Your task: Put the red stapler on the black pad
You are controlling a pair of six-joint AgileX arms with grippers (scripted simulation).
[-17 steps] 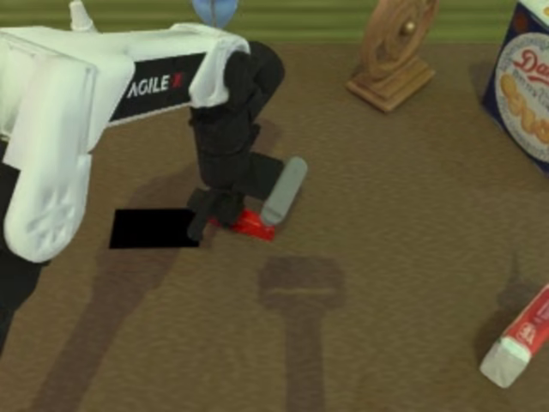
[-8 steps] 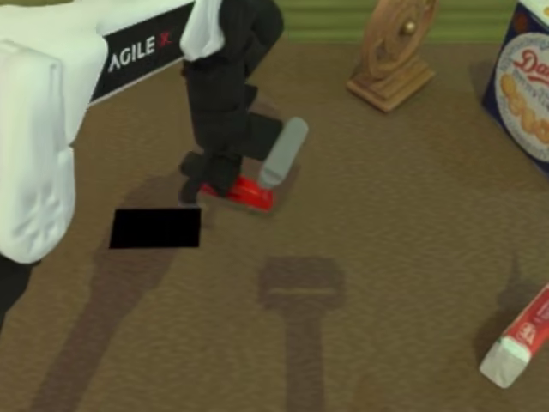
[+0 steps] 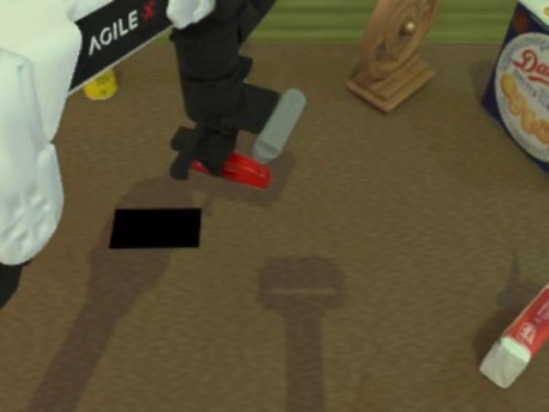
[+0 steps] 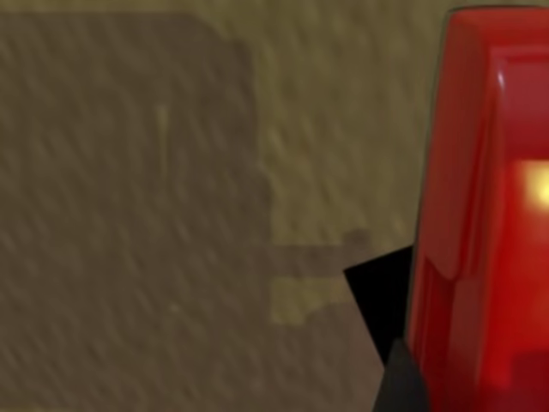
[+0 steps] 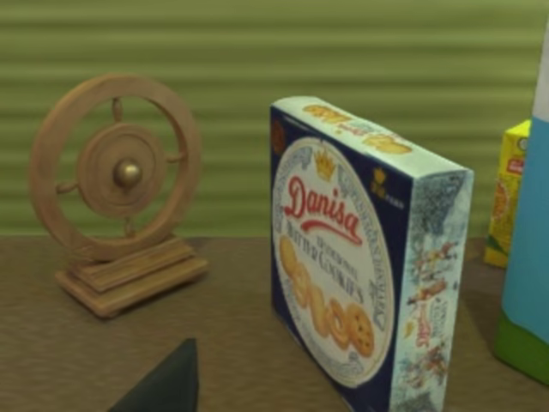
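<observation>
The red stapler [image 3: 233,169] hangs above the brown table with my left gripper [image 3: 206,163] shut on it, and its shadow falls on the table below. The black pad [image 3: 155,228] lies flat, nearer the front and to the left of the stapler, with nothing on it. In the left wrist view the red stapler [image 4: 480,215] fills one side, with a dark fingertip [image 4: 399,388] against it and a corner of the black pad [image 4: 382,296] beyond. My right arm is out of the top view; its wrist view shows the wooden wheel ornament, the blue cookie box and a dark tip of the right gripper [image 5: 163,386].
A wooden wheel ornament [image 3: 395,51] stands at the back. A blue cookie box [image 3: 523,86] is at the back right. A red-and-white tube [image 3: 519,339] lies at the front right. A small yellow object [image 3: 100,84] sits at the back left.
My left gripper has risen with the red stapler and carried it toward the back, away from the pad's right end. The yellow object at the back left has come into sight.
</observation>
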